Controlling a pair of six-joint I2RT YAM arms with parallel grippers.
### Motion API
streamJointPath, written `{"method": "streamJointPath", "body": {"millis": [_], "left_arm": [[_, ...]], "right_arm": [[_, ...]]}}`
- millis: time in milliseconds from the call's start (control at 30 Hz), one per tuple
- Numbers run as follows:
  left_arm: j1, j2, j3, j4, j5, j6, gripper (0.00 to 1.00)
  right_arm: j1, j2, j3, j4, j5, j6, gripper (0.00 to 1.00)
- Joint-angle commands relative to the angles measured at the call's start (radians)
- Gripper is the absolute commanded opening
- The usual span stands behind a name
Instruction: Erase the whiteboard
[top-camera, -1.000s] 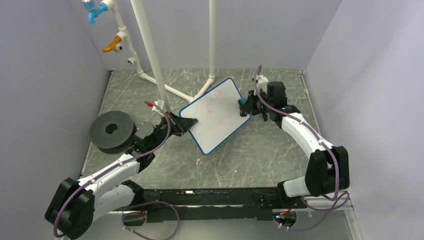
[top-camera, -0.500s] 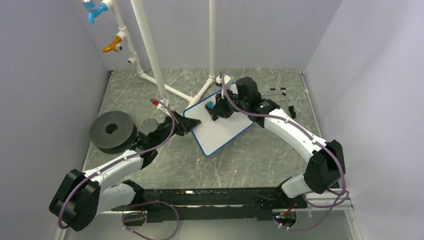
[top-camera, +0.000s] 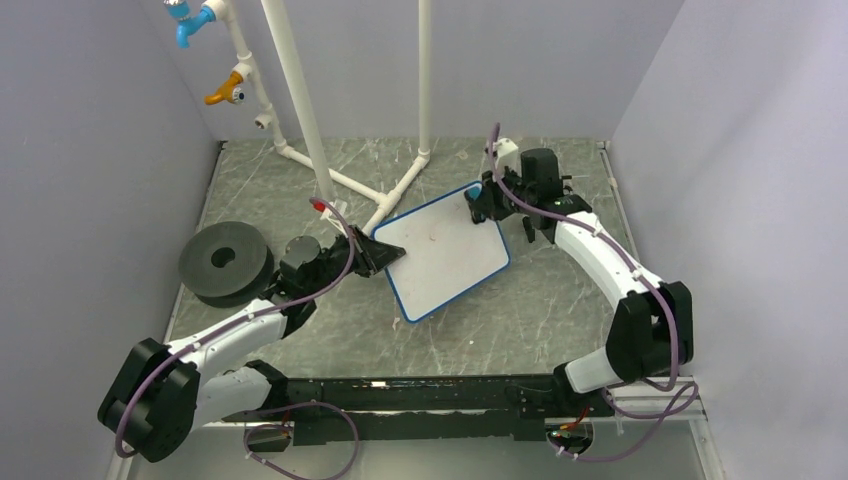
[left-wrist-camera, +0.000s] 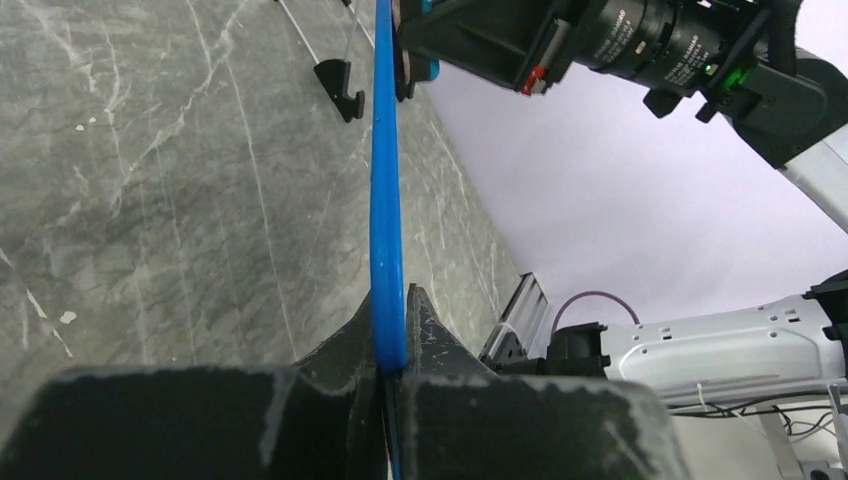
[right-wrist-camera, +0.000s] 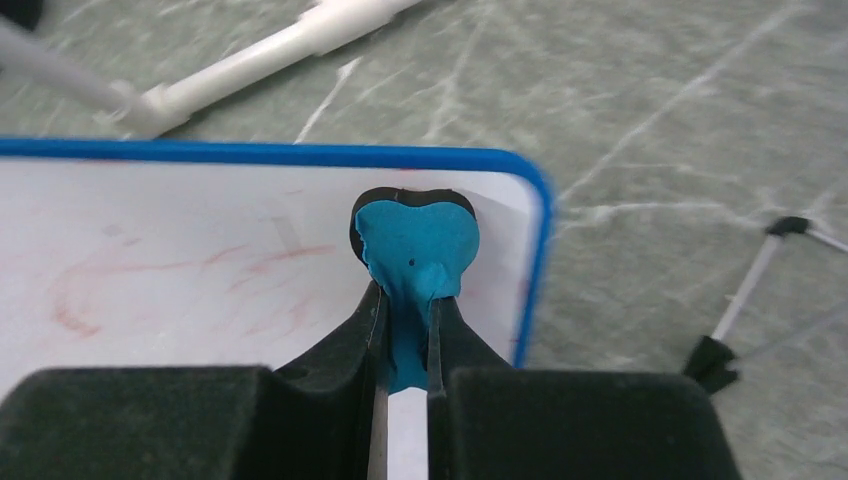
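Observation:
The whiteboard (top-camera: 445, 252), white with a thin blue rim, sits mid-table, held tilted. My left gripper (top-camera: 385, 252) is shut on its left edge; in the left wrist view the blue rim (left-wrist-camera: 386, 220) runs edge-on between my closed jaws (left-wrist-camera: 390, 355). My right gripper (top-camera: 480, 203) is shut on a small blue eraser (right-wrist-camera: 415, 250), pressed on the board's far right corner. In the right wrist view the board (right-wrist-camera: 180, 270) carries faint red smears to the left of the eraser.
White pipe frame (top-camera: 345, 183) stands behind the board. A black-tipped pale wire easel stand (top-camera: 527, 228) lies right of the board, also seen in the right wrist view (right-wrist-camera: 745, 310). A dark grey round roll (top-camera: 225, 262) sits at the left. Grey walls enclose the table.
My right gripper swept the eraser left across the board, then back right to its far right corner. The board turned a little in my left gripper's grip.

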Motion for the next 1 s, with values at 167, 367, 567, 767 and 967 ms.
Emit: {"method": "streamJointPath", "body": {"millis": [167,367,567,767,967], "left_arm": [[-0.037,-0.007,0.148,0.137,0.071,0.031,0.00],[-0.057,-0.008,0.152,0.139,0.068,0.026,0.00],[-0.058,-0.016,0.152,0.141,0.081,0.028,0.00],[-0.058,0.014,0.160,0.183,0.099,0.021,0.00],[-0.057,0.005,0.162,0.157,0.097,0.054,0.00]], "right_arm": [[0.308,-0.110,0.054,-0.102,-0.154,-0.104,0.00],[0.191,-0.046,0.075,-0.021,0.073,-0.017,0.00],[0.050,-0.060,0.015,0.010,0.128,0.003,0.00],[0.166,-0.076,-0.021,-0.056,-0.056,-0.086,0.00],[0.342,-0.124,-0.049,-0.107,-0.160,-0.181,0.00]]}}
